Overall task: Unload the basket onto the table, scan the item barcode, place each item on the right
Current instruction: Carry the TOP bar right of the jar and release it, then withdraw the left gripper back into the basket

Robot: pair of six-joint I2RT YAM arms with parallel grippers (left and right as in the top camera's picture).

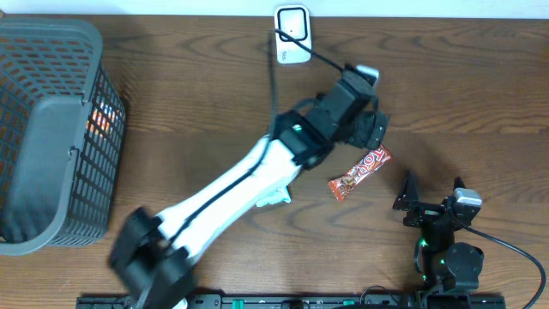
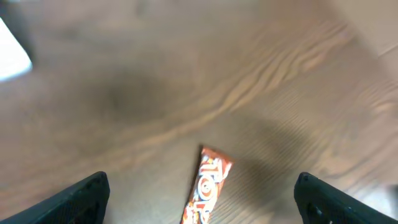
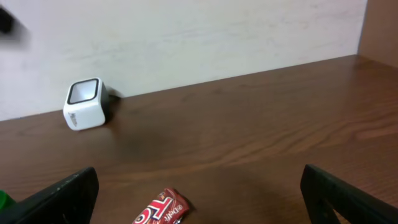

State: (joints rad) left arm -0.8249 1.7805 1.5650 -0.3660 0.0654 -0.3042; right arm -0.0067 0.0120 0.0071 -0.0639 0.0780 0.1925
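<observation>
The item, a red-orange wrapped candy bar (image 1: 361, 172), lies flat on the wooden table. My left gripper (image 1: 371, 130) hovers well above its far end, open, and touches nothing. In the left wrist view the bar (image 2: 207, 186) lies between the two widely spread black fingers (image 2: 81, 199), clear of both. The white barcode scanner (image 1: 292, 34) stands at the table's back edge. My right gripper (image 1: 431, 193) rests open at the front right. The right wrist view shows the bar (image 3: 163, 211) low in front of it and the scanner (image 3: 87, 102) far left by the wall.
A grey mesh basket (image 1: 51, 129) with something orange inside stands at the far left. The left arm's black cable (image 1: 322, 58) runs along the arm. A blurred white shape (image 2: 12, 56) sits at the top left of the left wrist view.
</observation>
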